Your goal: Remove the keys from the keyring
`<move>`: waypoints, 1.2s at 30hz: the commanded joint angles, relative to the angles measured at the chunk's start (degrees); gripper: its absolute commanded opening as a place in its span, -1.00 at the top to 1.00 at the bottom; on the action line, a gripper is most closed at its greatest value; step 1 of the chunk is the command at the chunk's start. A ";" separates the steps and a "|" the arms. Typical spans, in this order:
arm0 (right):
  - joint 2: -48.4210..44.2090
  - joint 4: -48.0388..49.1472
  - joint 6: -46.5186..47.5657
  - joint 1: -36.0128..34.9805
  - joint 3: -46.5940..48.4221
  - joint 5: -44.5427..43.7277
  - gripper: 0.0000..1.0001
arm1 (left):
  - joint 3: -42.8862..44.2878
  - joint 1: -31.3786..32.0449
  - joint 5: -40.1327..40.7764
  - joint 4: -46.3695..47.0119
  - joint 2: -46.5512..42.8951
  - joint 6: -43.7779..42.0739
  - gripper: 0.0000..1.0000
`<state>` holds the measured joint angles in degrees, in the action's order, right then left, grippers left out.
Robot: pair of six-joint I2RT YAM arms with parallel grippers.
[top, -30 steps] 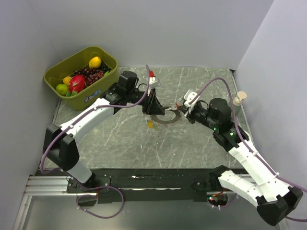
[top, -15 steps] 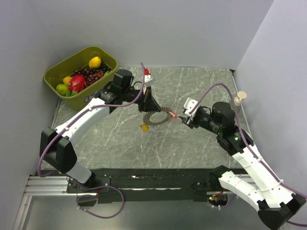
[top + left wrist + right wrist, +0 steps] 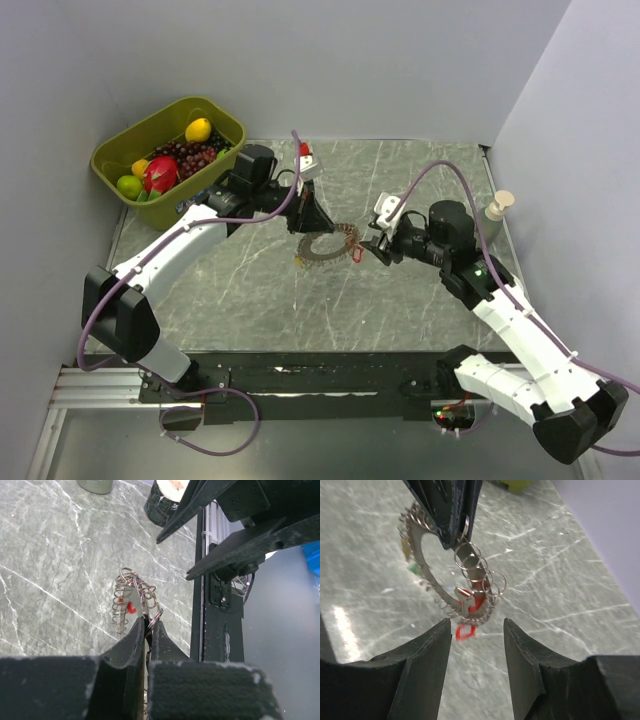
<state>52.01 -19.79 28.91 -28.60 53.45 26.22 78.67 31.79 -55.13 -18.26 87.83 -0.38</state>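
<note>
The keyring (image 3: 331,246) is a silvery loop with many small wire rings, hanging above the table. My left gripper (image 3: 309,222) is shut on its upper edge; the left wrist view shows the fingers (image 3: 134,640) pinched on the wire rings (image 3: 134,589). A red key (image 3: 355,252) hangs at the loop's right side and a yellow key (image 3: 298,262) at its lower left. My right gripper (image 3: 374,249) is open just right of the red key. In the right wrist view the keyring (image 3: 436,591) and red key (image 3: 465,631) hang just beyond my open right gripper (image 3: 477,630), apart from it.
A green basket (image 3: 222,118) of fruit stands at the back left. A pale bottle (image 3: 497,208) stands by the right wall. The black front rail (image 3: 330,372) runs along the table's near edge. Grey walls close in the back and right.
My left gripper has drawn the keyring up and slightly left. My right gripper pulled away from the ring, then came back left toward the red key, jaws open.
</note>
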 commanded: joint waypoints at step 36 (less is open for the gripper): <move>5.82 18.47 -11.94 -4.45 -4.58 -9.52 0.51 | 0.87 -0.68 -0.15 6.13 -1.26 3.72 0.98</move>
<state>57.93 -5.04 17.34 -32.38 49.36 17.45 78.67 31.14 -53.76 -16.49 87.83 2.44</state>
